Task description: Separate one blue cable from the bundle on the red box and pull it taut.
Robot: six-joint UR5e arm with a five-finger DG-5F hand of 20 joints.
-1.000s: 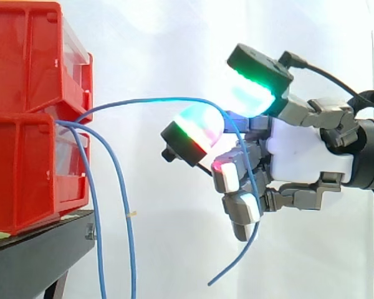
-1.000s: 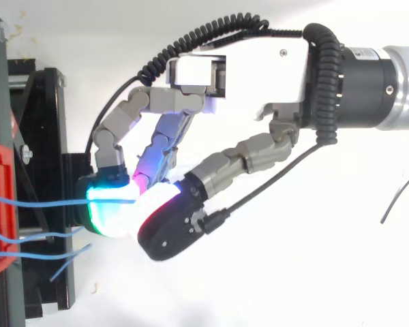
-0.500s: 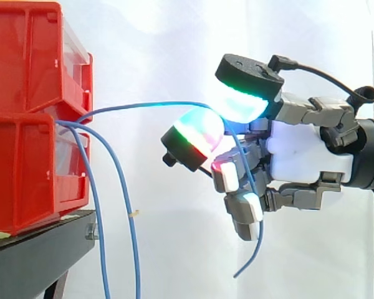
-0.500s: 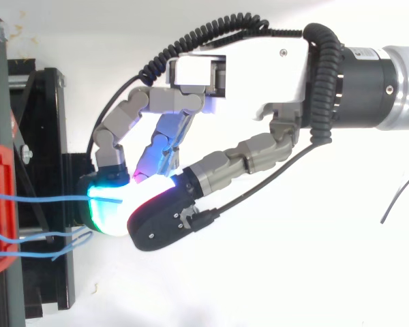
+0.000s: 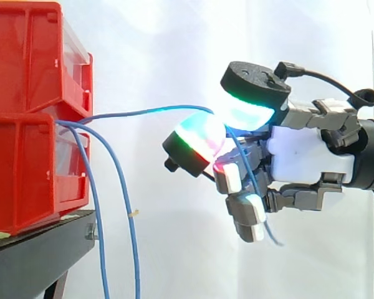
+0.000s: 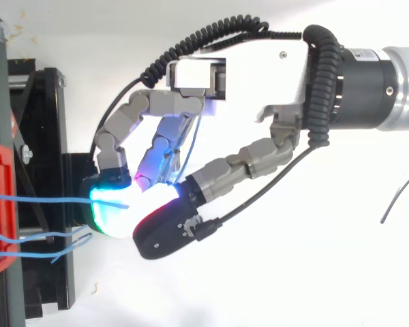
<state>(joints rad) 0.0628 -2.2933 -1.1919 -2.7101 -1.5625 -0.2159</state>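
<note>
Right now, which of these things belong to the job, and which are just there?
Part of the job:
- hand, pinching one cable
- held cable, running from the bins to the hand
- loose cables, hanging from the bins
- bins, red, stacked

Just there:
- stand, black, under the bins
- curtain, white, behind everything

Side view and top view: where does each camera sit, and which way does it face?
Side view: beside the work at about its height, looking level across the red bins on the black stand; the hand enters from the right, pinching one blue cable.
Top view: above, looking down; the hand and arm come in from the right edge.
Shared: the same hand, blue cable, red bins and black stand.
</note>
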